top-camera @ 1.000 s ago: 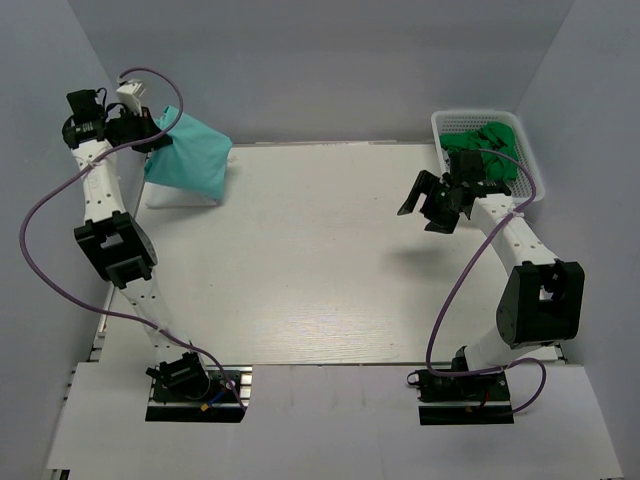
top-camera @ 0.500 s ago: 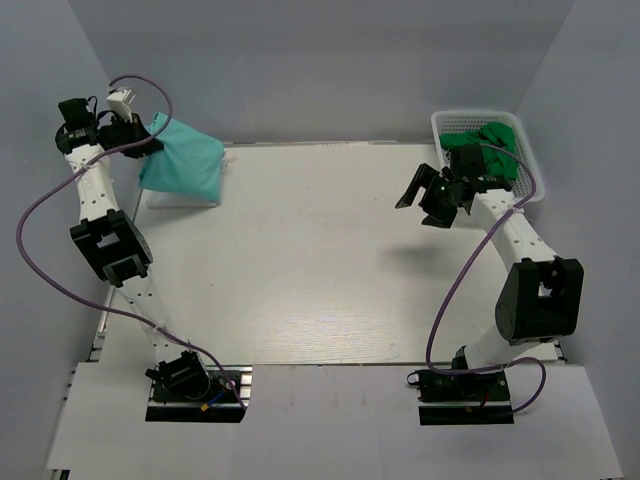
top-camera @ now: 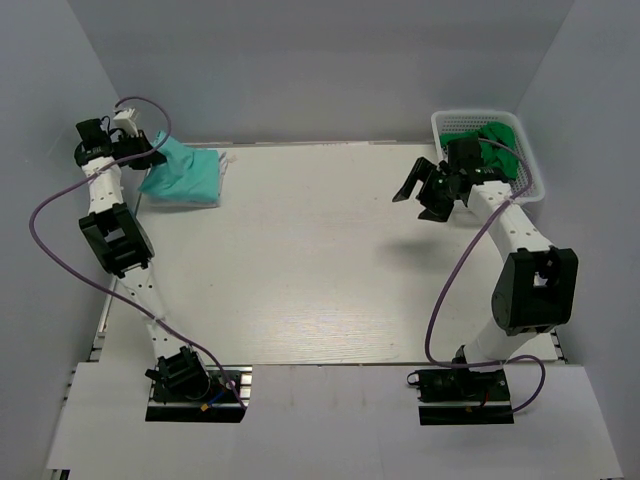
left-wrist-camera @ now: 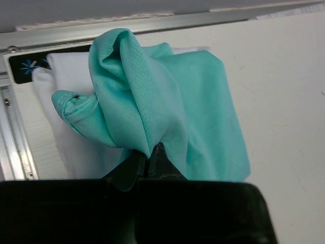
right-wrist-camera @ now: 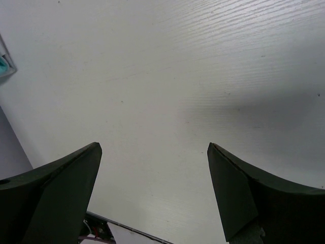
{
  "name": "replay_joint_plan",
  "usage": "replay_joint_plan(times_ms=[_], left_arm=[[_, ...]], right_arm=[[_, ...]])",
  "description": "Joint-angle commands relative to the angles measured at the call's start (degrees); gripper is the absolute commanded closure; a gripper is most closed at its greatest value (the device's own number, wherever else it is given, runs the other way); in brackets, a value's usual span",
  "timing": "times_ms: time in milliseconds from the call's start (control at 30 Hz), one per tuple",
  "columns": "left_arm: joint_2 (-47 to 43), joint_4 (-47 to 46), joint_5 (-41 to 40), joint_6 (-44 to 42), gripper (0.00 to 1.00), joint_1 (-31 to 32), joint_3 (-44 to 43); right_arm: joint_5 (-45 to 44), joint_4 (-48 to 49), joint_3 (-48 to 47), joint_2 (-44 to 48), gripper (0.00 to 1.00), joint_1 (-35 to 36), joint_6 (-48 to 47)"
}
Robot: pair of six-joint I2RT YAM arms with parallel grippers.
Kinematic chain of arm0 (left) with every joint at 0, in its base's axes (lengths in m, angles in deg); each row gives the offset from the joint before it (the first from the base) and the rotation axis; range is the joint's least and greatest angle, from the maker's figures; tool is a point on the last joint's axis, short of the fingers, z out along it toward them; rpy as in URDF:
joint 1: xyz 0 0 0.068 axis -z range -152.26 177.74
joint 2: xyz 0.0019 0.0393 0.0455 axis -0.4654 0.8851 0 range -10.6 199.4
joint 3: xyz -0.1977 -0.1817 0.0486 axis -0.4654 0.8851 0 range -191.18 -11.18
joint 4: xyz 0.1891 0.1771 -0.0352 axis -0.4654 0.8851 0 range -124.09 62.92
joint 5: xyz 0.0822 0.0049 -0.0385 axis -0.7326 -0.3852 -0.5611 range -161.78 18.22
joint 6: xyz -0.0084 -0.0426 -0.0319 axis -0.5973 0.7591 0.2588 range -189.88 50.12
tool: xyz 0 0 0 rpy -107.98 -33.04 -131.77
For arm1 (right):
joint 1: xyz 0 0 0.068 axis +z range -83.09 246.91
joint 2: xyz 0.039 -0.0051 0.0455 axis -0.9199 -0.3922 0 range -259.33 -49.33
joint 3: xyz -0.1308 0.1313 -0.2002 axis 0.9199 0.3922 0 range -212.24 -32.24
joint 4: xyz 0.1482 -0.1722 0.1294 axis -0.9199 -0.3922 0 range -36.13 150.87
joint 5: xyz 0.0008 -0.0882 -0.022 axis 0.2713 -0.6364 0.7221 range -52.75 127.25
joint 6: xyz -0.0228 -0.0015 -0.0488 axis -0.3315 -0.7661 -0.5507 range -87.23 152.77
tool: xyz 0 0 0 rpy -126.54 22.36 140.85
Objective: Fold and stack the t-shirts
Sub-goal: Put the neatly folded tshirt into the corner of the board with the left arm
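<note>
The light teal t-shirt [top-camera: 188, 172] lies at about 10 o'clock on the surface [top-camera: 320, 260], in the far left corner. It is draped over a white t-shirt [left-wrist-camera: 63, 71] whose edges show beneath it. The left gripper [left-wrist-camera: 150, 156] has its fingers closed on a bunched ridge of the teal cloth, so one side is gathered and raised while the rest lies flat.

I judge this to be the placing of a second shirt on the stack. The teal one looks roughly folded but not yet released or smoothed.

At about 2 o'clock a white mesh basket [top-camera: 470, 114] holds bright green t-shirts [top-camera: 492, 138], crumpled and unfolded. The right gripper [right-wrist-camera: 153, 147] hangs above bare surface just beside the basket, on its 8 o'clock side, with fingers spread wide and nothing between them. Fetching, folding and stacking the green shirts is all left to do.

No writing can be read. The only marking is a small black sticker [left-wrist-camera: 29, 66] with a pale blue star-like emblem on the table top at its far left corner, partly under the stack.
</note>
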Motion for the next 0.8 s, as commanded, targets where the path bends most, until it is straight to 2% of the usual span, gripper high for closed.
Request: replay_joint_plan(times_ms=[0, 33, 67, 100, 133, 400, 533, 600, 633, 767], left_arm=[[-1.4, -6.4, -6.1, 5.3, 0.93, -0.1, -2.7], [-1.4, -7.2, -7.8, 6.4, 0.81, -0.1, -3.3], [-0.7, -7.2, -9.2, 7.2, 0.44, -0.1, -4.0], [-0.7, -7.2, -9.9, 7.9, 0.19, -0.1, -4.6], [-0.7, -7.2, -10.4, 8.4, 0.01, -0.1, -4.6], [-3.4, -7.7, -16.6, 11.5, 0.00, -0.1, -4.0], [-5.0, -7.2, -26.9, 13.2, 0.00, 0.9, -3.9], [-6.4, -6.0, -25.2, 12.7, 0.00, 1.4, -2.7], [-7.1, -6.7, -20.8, 13.5, 0.00, 1.4, -1.6], [-9.9, -11.1, -15.8, 15.2, 0.00, 1.9, 5.4]], right_arm=[[1.1, -0.6, -3.1, -1.1, 0.09, 0.2, 0.6], [0.8, -1.2, -3.5, -1.7, 0.09, 0.3, 0.5], [0.8, -2.1, -4.5, -2.0, 0.09, 0.3, 0.6], [0.8, -2.5, -5.6, -2.8, 0.09, 0.4, 0.6], [0.5, -2.8, -6.7, -3.0, 0.09, 0.5, 0.4], [2.3, -1.5, -7.1, -2.6, 0.09, 0.6, -1.4], [1.7, -1.5, -7.1, -2.3, 0.09, 0.6, -2.3], [2.2, -1.6, -7.0, -2.4, 0.09, 0.6, -2.9], [2.3, -1.5, -6.9, -2.5, 0.09, 0.6, -3.1], [3.3, -0.2, -5.2, -2.9, 0.09, 0.4, -3.5]])
